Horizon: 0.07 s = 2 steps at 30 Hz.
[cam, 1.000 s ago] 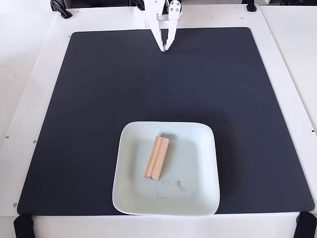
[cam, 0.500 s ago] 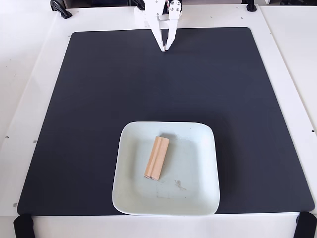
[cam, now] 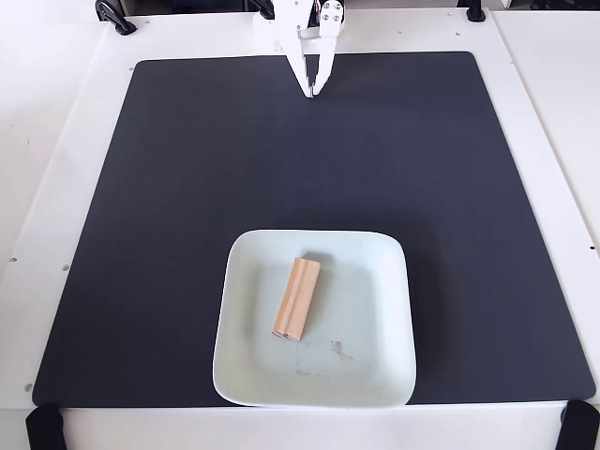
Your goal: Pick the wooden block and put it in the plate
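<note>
The wooden block (cam: 298,298) is a small tan block with lengthwise grain. It lies flat inside the plate, slightly left of the plate's centre, its long axis running near to far with a slight tilt. The plate (cam: 375,375) is a pale mint-white square with rounded corners, resting on the near middle of the black mat. My white gripper (cam: 312,93) is at the far edge of the mat, well away from the plate, pointing down. Its fingertips are together and hold nothing.
A large black mat (cam: 169,206) covers most of the white table (cam: 56,141). Black clamps sit at the near corners (cam: 45,429) and along the far edge (cam: 114,16). The arm's base is at the top centre.
</note>
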{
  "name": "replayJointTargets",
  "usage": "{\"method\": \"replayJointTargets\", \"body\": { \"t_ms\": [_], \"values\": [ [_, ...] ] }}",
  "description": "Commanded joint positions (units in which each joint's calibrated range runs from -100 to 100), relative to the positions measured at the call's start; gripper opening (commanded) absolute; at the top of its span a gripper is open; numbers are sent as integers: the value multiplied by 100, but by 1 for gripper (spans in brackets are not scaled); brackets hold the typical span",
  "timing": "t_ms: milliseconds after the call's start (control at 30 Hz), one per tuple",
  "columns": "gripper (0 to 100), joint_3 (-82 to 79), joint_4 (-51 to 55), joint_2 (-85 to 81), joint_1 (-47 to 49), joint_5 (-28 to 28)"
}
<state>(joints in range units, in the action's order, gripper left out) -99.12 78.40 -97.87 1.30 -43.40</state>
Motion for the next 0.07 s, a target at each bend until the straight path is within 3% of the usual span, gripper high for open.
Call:
{"method": "replayJointTargets", "body": {
  "t_ms": [0, 33],
  "values": [
    [1, -34, 39, 16, -18, 10],
    [1, -34, 39, 16, -18, 10]
  ]
}}
